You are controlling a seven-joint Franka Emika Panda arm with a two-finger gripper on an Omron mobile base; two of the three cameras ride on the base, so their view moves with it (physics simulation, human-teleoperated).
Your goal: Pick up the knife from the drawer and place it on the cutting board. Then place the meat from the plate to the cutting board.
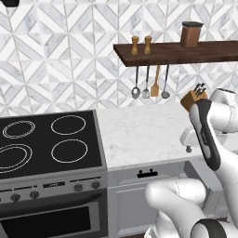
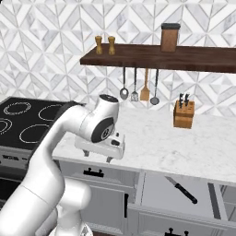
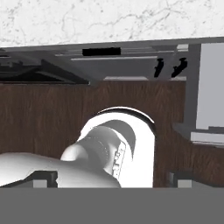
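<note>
One knife (image 2: 181,189) right of tool (image 2: 97,156).

One knife (image 2: 181,189) lies in one open drawer (image 2: 173,193). One wooden knife block (image 2: 183,115) stands on the table (image 2: 152,138). The shelf (image 2: 156,57) carries two small shakers (image 2: 105,45) and one brown canister (image 2: 169,38); four utensils (image 2: 139,90) hang beneath it. The stove (image 1: 46,139) shows four burner rings.

I see a marble chevron wall (image 2: 41,50), dark wooden shelf (image 2: 184,57), white counter (image 1: 139,132) — black stovetop (image 1: 46,142) at left.
</note>
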